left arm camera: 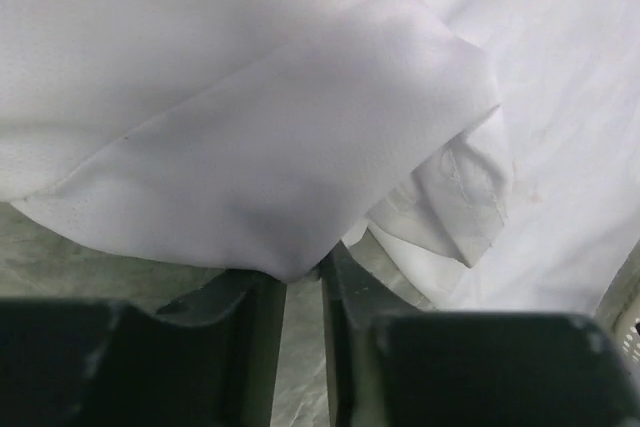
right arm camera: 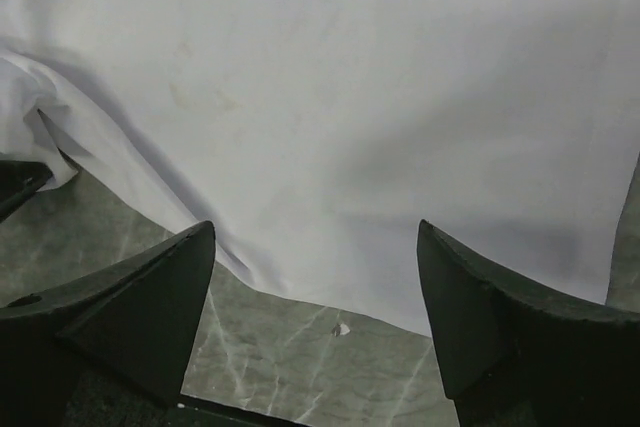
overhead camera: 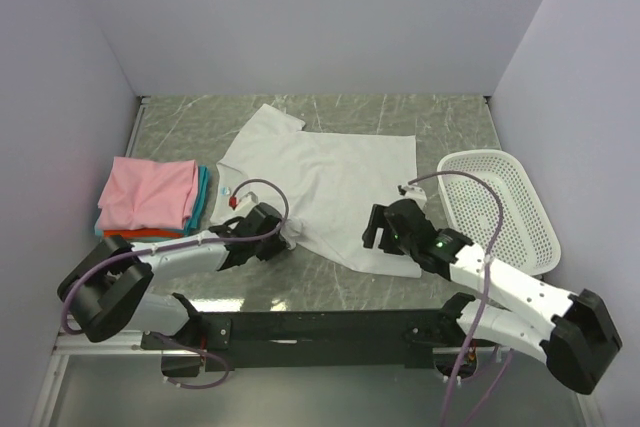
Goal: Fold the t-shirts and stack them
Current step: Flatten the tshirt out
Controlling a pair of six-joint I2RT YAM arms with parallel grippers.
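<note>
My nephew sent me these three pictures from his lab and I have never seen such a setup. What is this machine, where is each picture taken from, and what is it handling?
It is a pair of robot arms bolted at the near edge of a marble-patterned table. The wide picture comes from a fixed camera above and behind them. The other two come from small cameras on the wrists, so the dark shapes at the bottom are each arm's own fingers.

On the table lies a white t-shirt, spread out but not yet folded. To its left is a stack of folded shirts, pink on top. To its right is a white plastic basket.

The left gripper has its fingers nearly together on a fold at the shirt's near edge. The right gripper is wide open at the shirt's near hem, holding nothing.
</note>
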